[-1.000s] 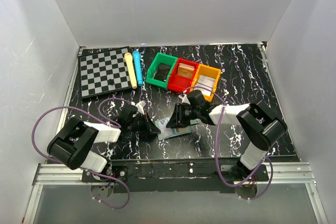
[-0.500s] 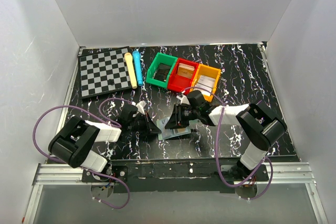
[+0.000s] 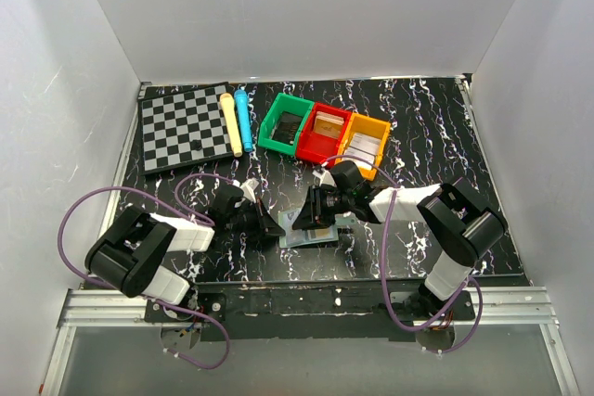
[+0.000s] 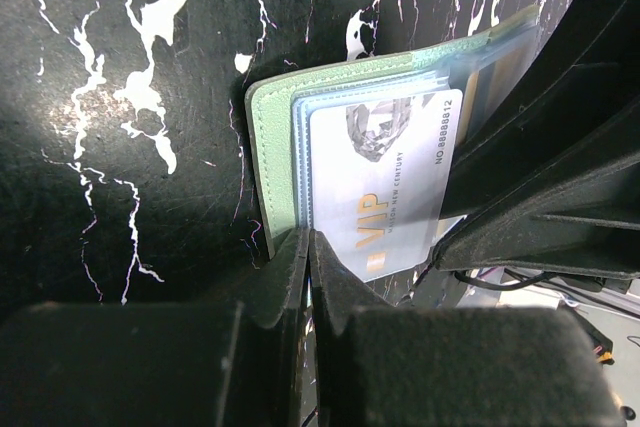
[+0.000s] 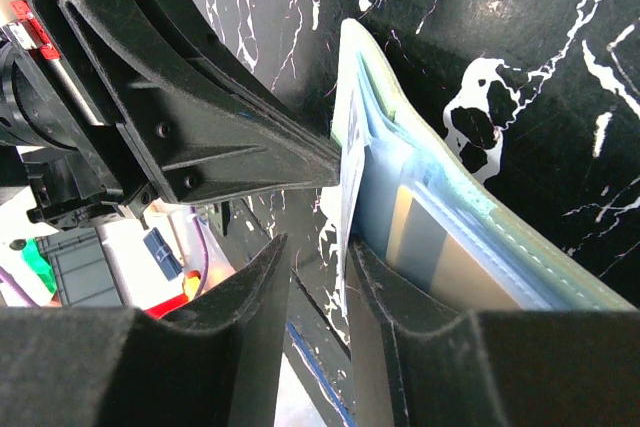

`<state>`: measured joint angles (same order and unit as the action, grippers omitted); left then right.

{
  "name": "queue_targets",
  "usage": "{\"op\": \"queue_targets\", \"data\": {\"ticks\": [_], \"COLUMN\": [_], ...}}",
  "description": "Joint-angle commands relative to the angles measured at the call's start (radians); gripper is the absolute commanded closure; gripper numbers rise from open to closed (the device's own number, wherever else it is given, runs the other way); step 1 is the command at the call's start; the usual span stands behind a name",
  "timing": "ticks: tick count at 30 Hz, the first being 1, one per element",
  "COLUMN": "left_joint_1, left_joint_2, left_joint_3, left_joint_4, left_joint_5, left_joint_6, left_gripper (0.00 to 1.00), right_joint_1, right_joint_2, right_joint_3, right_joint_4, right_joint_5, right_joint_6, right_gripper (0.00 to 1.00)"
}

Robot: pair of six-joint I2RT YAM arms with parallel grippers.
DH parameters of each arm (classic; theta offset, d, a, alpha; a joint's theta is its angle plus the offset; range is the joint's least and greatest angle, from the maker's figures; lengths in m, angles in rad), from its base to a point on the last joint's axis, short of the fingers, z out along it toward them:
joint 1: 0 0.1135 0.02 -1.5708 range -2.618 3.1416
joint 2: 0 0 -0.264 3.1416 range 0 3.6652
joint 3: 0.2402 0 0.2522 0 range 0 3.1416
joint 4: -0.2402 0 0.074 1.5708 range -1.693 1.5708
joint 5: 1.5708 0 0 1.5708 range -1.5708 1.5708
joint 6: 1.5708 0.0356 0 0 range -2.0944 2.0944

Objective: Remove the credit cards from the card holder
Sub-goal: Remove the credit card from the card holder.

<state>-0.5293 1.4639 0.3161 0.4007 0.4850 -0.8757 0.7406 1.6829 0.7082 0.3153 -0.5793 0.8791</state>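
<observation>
The card holder (image 3: 311,236) lies on the black marbled table between my two grippers. In the left wrist view it is a pale green-blue sleeve (image 4: 270,147) with clear pockets, and a white VIP credit card (image 4: 385,182) sticks out of it. My left gripper (image 4: 308,237) is shut on the holder's near edge. In the right wrist view the white card's edge (image 5: 347,197) hangs between the parted fingers of my right gripper (image 5: 318,245), close to the right one. A tan card (image 5: 470,277) sits in a pocket of the holder (image 5: 440,187).
Green (image 3: 285,123), red (image 3: 324,131) and orange (image 3: 364,144) bins stand in a row behind the grippers, with items inside. A checkerboard (image 3: 184,127) lies at the back left, with a yellow stick (image 3: 229,123) and a blue stick (image 3: 243,118) beside it. White walls enclose the table.
My right gripper has shifted slightly toward the holder. The left arm and the holder have barely moved.
</observation>
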Motion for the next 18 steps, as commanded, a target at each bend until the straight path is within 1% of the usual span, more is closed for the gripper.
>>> {"op": "queue_targets", "data": {"ticks": [1,18], "left_joint_1": [-0.011,-0.011], "left_joint_2": [0.012,-0.017], "left_joint_3": [-0.020,-0.040], "left_joint_4": [-0.025,-0.046], "left_joint_5": [-0.025,-0.054], "left_joint_6": [0.012,0.000], "left_gripper": [1.00,1.00], "right_joint_1": [0.013,0.000], "right_joint_2": [-0.025,-0.088], "right_joint_3": [0.004,-0.022], "right_joint_4": [0.025,-0.027], "right_joint_5": [-0.037,-0.007], "right_joint_6": [-0.003,-0.023], "right_gripper": [0.64,0.66]}}
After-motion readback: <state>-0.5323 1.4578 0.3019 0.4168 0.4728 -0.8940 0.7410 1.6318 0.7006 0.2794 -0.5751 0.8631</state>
